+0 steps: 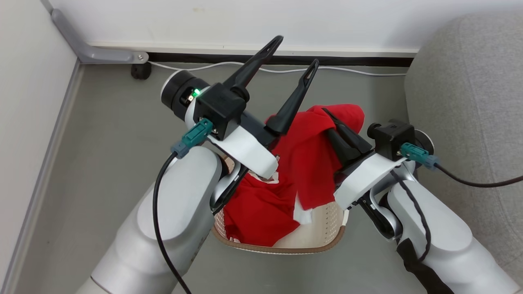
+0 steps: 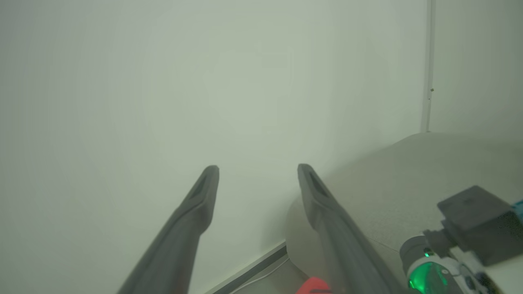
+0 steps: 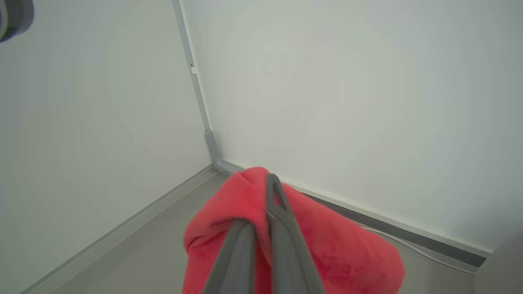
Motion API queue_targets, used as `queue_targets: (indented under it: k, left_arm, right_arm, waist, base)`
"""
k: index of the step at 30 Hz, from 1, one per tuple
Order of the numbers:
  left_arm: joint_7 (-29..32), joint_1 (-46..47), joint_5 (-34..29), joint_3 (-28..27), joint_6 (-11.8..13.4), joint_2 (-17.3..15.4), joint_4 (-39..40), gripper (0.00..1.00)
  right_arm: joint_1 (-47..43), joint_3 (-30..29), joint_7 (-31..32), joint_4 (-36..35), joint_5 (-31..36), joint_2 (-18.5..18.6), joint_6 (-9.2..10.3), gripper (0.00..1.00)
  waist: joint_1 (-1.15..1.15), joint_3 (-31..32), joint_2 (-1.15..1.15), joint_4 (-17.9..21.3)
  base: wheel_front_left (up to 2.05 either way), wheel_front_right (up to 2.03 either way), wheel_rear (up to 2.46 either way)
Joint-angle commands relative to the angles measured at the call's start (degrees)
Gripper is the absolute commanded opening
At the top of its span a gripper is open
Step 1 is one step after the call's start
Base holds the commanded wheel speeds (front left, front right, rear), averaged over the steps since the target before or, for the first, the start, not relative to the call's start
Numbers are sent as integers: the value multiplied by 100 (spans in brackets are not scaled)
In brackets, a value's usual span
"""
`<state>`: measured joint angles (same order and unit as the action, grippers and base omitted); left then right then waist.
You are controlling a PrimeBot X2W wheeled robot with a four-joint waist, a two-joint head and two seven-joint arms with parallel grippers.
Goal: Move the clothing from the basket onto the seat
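Large grey woven-fabric sofa with rounded edges (image 1: 470,102), at 3 o'clock in the head view, its surface bare where visible, set just beside the basket. Grey floor (image 1: 114,134), running from 9 o'clock to the white wall (image 1: 286,20) at 12 o'clock. Cream-white perforated plastic laundry basket with brown woven-look rim (image 1: 286,248), on the floor at 6 o'clock, partly hidden by both forearms. Soft bright red clothing with white panels (image 1: 306,159): one part lifted above the basket at centre and draped over the right gripper's fingers, its lower end hanging into the basket; the rest heaped inside the basket toward 7 o'clock. Right gripper (image 1: 329,116), two long dark fingers pinched together on the raised red fabric. Left gripper (image 1: 296,51), fingers spread wide, holding nothing, pointing toward 1 o'clock above the basket. Thin white cable (image 1: 245,65), lying along the skirting at 12 o'clock
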<state>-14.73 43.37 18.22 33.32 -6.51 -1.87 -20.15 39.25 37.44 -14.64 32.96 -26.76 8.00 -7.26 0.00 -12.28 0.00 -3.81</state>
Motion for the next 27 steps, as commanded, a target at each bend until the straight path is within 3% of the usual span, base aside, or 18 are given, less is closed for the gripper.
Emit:
queue_targets:
  k: [1,14,27]
  left_arm:
    - [-27,-34,-32,-204,-16,-101,80,100]
    - [-27,-450,33,-293,-91,-190,-18,100]
    - [-27,-815,322,-218,-97,-512,-66,100]
  right_arm:
    - [-124,-75,-36,-234,4,-42,-23,0]
    - [-374,-684,-36,-777,69,-19,-23,0]
    - [-601,-1153,-36,-1311,55,-71,-23,0]
  waist:
    - [0,18,0,79]
    - [0,117,0,827]
    - [0,318,0,2066]
  base:
    - [0,0,0]
    - [0,0,0]
    - [0,0,0]
